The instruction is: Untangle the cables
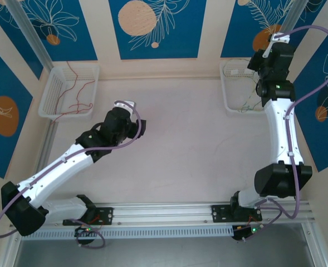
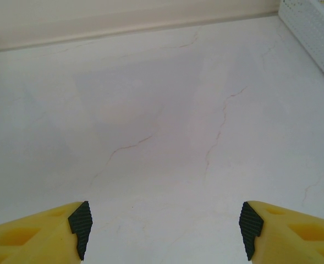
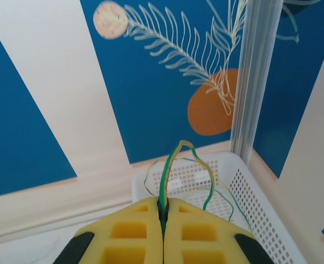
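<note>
While the left gripper (image 2: 164, 236) hangs with its jaws wide apart above the bare table (image 2: 150, 110), the right gripper (image 3: 163, 212) is pressed together on a yellow-green cable (image 3: 163, 190), whose loop rises at mid-frame in front of a white basket (image 3: 261, 203). Seen from above, red cables (image 1: 76, 89) lie in a second basket (image 1: 51, 83) at upper left, and pale cables (image 1: 244, 103) lie at upper right.

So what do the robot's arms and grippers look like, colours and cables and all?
The left arm and right arm are white shells with black joint housings, each trailed by a thin purple cable. The left gripper and right gripper have chunky yellow fingers with black ribbed pads.
</note>
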Motion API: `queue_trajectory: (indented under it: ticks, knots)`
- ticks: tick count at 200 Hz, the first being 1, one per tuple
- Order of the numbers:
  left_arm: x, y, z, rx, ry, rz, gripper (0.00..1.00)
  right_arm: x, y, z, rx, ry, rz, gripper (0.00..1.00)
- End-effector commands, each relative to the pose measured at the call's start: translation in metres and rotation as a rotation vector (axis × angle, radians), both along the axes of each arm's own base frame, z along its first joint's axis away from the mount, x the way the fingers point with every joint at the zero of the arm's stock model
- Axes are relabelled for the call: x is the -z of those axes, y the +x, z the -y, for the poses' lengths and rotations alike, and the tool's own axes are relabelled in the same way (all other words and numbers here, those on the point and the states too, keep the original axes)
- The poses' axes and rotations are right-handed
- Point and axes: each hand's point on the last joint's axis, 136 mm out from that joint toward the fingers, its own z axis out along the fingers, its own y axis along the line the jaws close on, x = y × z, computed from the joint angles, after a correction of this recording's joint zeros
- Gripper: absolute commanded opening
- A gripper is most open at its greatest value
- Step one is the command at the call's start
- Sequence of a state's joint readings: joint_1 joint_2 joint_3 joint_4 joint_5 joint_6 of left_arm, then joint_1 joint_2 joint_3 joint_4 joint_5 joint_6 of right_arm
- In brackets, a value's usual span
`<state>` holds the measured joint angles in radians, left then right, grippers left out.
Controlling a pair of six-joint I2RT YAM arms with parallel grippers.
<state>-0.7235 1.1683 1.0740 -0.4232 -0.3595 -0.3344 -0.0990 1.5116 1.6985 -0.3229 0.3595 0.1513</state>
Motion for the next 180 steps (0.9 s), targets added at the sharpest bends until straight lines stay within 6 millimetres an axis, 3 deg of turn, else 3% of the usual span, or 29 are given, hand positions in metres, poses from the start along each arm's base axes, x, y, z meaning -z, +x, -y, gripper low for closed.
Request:
queue_trajectory:
  ticks: [1, 53, 109, 157, 180]
  knots:
    - [-0.002, -0.003, -0.007, -0.027, 0.015, 0.01, 0.73, 0.002, 0.005, -0.002, -0.028, -0.02, 0.011, 0.0]
    - [-0.005, 0.002, -0.003, -0.02, 0.033, 0.009, 0.74, 0.042, 0.021, -0.003, -0.014, -0.056, -0.053, 0.0]
    - [-0.002, 0.002, -0.003, -0.027, 0.027, 0.004, 0.73, -0.034, 0.004, -0.023, -0.098, -0.005, 0.035, 0.0]
    - [0.001, 0.0, -0.006, -0.033, 0.028, 0.005, 0.73, -0.073, -0.024, -0.034, -0.143, 0.034, 0.144, 0.0]
    - [-0.001, 0.0, -0.007, -0.037, 0.035, 0.011, 0.73, -0.079, -0.019, -0.021, -0.083, -0.008, 0.172, 0.0]
